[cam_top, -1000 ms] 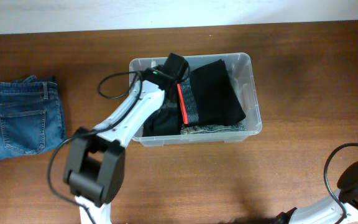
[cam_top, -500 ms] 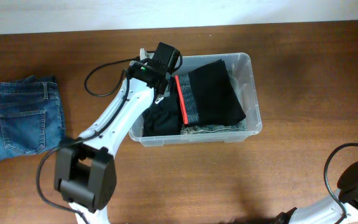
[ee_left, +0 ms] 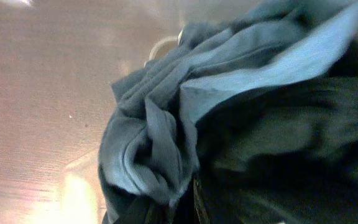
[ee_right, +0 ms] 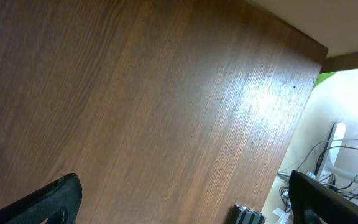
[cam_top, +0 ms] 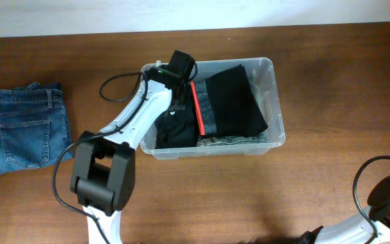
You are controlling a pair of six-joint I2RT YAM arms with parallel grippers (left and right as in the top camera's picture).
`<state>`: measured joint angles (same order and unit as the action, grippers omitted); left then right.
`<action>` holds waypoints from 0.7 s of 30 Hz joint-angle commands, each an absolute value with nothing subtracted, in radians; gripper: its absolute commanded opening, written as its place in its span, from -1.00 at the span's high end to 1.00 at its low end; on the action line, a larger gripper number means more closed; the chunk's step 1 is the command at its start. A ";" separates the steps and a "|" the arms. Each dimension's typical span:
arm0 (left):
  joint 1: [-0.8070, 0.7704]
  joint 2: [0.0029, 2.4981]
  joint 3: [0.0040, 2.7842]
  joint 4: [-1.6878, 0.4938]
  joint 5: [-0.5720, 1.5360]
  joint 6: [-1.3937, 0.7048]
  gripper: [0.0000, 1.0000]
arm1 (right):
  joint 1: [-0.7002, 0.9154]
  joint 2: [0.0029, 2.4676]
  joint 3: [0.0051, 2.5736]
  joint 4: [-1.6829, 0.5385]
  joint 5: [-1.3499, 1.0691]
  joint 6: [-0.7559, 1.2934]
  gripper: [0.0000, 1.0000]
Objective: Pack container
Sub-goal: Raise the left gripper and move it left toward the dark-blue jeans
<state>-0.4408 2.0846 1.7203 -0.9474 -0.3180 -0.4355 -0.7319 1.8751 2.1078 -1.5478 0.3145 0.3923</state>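
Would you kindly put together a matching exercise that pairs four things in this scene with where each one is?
Things:
1. folded jeans
2. red-striped black garment
3. left arm
4. right arm

Places:
A. reaching into the left end of the container
B. lying in the container's right part
C. on the table, left of the container
D. at the overhead view's bottom right corner

Pairs: 1-C, 2-B, 3-A, 4-D

Folded jeans (cam_top: 24,127) lie on the wooden table (cam_top: 330,81), well apart from the left jaws. Crumpled dark cloth (ee_left: 160,143) sits right up against them, with a red-striped black garment (cam_top: 229,102) just beside.
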 commanded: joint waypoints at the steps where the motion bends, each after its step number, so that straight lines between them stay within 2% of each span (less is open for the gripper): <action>1: -0.426 1.939 1.819 -0.963 -0.303 -0.401 0.59 | -0.735 1.875 2.111 -1.549 0.326 0.397 -0.97; 7: -0.330 1.741 1.836 -0.989 -0.302 -0.424 0.38 | -0.735 1.875 2.111 -1.549 0.326 0.397 -0.97; 12: -0.117 1.658 1.836 -1.100 -0.274 -0.530 0.31 | -0.734 1.875 2.111 -1.549 0.326 0.397 -0.97; 21: 0.304 1.657 1.801 -1.189 0.031 -0.530 0.28 | -0.734 1.875 2.111 -1.549 0.326 0.397 -0.97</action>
<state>0.1925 1.6608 1.8278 -1.1755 -0.1131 -0.5182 -0.7319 1.8751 2.1078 -1.5482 0.3145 0.3923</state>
